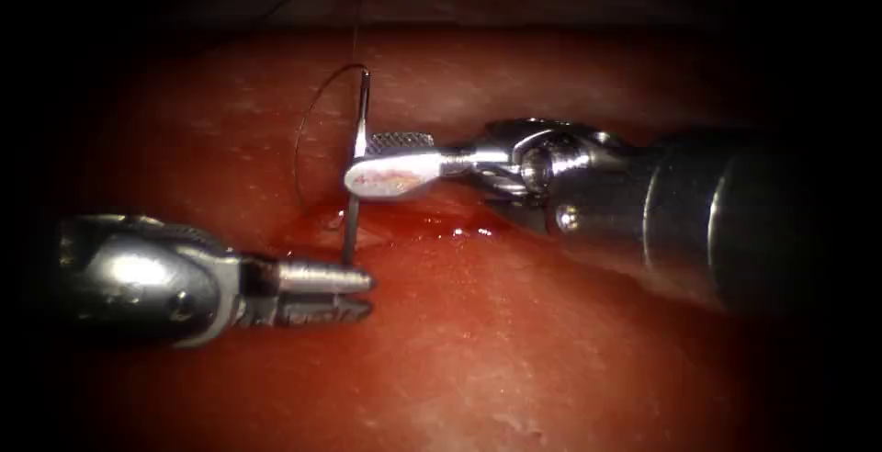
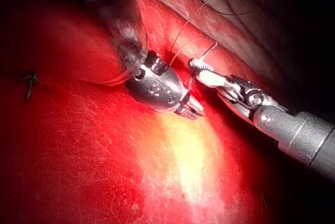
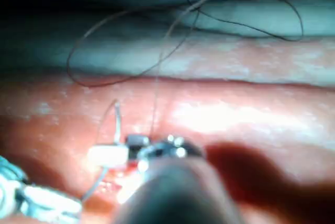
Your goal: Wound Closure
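Note:
The curved needle stands upright over the tissue. My right tool comes in from the right, its jaws open around the needle about mid-curve. The needle's lower end passes in front of the wet cut down into my left tool's jaws. The left jaws are closed on the needle's lower end. Thread arcs from the needle's upper end down to the left. The needle and both tools, right and left, appear in the left wrist view. In the right wrist view, the left tool holds the needle.
Red fluid pools along the cut right of the needle. Loose thread loops over the far tissue edge. A dark stitch with cut ends sits farther along the tissue. The left tool's shaft lies low at the near left.

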You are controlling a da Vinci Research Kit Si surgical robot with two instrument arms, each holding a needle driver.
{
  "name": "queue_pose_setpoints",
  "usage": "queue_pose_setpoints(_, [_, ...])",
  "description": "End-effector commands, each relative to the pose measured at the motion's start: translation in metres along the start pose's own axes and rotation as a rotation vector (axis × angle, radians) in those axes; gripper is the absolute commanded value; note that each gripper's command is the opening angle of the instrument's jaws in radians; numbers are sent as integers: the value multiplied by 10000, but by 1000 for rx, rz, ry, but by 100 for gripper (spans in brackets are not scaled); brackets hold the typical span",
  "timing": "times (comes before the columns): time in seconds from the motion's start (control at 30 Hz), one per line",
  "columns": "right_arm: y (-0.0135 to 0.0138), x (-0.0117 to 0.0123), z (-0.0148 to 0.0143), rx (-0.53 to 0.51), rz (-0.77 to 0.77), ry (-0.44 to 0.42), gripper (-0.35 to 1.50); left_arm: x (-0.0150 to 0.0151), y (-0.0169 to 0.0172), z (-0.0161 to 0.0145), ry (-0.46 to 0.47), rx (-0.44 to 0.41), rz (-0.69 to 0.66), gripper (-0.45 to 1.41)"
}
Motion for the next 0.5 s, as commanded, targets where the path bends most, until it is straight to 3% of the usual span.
queue_pose_setpoints(0.03, [4,0,11,7,-3,4,79,-2,1,7,1,0,-1,-35])
queue_pose_setpoints(0.2, [6,-3,17,22,30,-11,52,0,0,7,0,0,3,-35])
queue_pose_setpoints(0.33, [6,-3,17,35,54,-11,7,0,0,8,0,1,2,-35])
queue_pose_setpoints(0.37, [6,-3,17,35,54,-11,7,0,0,8,0,1,2,-35])
queue_pose_setpoints(0.4, [6,-3,17,41,72,-15,-20,0,0,9,-1,2,2,-35])
queue_pose_setpoints(0.5, [6,-2,17,46,72,-12,-35,1,1,9,-1,3,2,-35])
